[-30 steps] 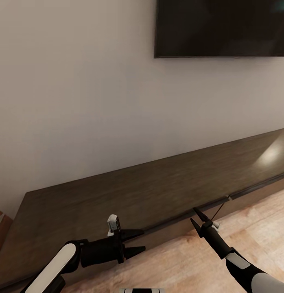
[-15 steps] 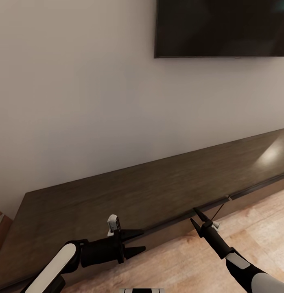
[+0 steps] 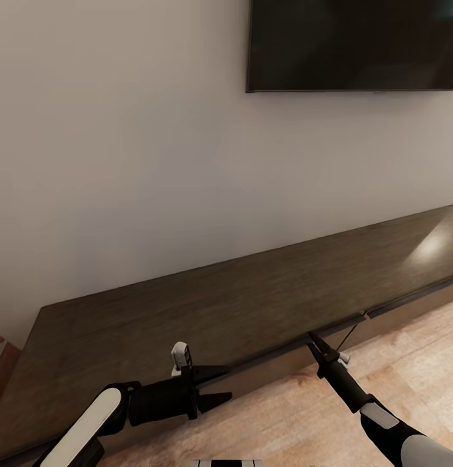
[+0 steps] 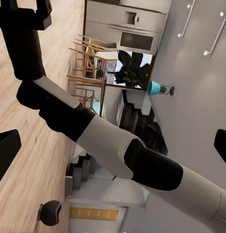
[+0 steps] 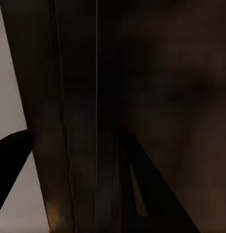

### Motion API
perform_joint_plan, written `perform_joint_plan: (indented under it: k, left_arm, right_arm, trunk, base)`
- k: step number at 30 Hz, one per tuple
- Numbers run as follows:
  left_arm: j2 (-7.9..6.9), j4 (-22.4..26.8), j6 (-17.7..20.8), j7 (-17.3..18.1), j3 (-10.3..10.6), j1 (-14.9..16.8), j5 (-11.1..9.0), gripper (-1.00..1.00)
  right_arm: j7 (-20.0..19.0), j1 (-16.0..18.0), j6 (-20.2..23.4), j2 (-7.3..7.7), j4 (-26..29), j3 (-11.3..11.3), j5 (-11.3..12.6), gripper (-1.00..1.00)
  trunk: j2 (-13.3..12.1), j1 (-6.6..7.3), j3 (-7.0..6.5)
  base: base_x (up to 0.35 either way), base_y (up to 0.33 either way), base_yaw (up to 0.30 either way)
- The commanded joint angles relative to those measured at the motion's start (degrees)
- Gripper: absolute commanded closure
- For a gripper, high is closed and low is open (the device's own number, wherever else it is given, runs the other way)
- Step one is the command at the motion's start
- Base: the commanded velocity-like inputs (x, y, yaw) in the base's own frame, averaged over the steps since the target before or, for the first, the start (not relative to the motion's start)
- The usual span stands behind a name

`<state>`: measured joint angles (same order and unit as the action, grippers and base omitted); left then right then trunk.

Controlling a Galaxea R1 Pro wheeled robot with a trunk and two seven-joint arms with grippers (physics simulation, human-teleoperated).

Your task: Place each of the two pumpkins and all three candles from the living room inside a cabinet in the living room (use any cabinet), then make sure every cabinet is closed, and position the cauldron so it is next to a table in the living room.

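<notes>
Looking down at the cabinet (image 3: 252, 298), the long dark-brown unit runs along the wall under the TV (image 3: 353, 44), drawer fronts all flush. Right end effector (image 3: 315, 344) is poked right up at the front edge by the seam between two drawers, can't tell if it's clenched or released. Left end effector (image 3: 221, 384) hovers spread apart over the wood floor (image 3: 395, 363), holding nothing.
</notes>
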<state>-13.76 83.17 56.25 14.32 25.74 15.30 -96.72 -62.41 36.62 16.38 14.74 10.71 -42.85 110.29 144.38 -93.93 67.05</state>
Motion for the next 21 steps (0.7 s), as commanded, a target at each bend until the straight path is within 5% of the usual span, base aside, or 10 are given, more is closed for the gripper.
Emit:
perform_joint_plan:
  k: [1,21]
  left_arm:
    - [-0.04,-0.02,0.0,0.51,0.09,0.06,0.4,-1.0]
    - [-0.04,-0.02,0.0,0.44,0.1,0.06,0.4,-1.0]
  right_arm:
    - [-0.17,0.03,0.65,0.03,0.01,-0.57,0.63,1.0]
    - [-0.17,0.03,0.2,0.09,-0.03,-0.57,0.71,1.0]
  trunk:
    - [0.02,0.01,0.05]
    - [0.02,0.01,0.05]
  base:
    - [-0.011,0.0,0.0]
    - [-0.001,0.0,0.0]
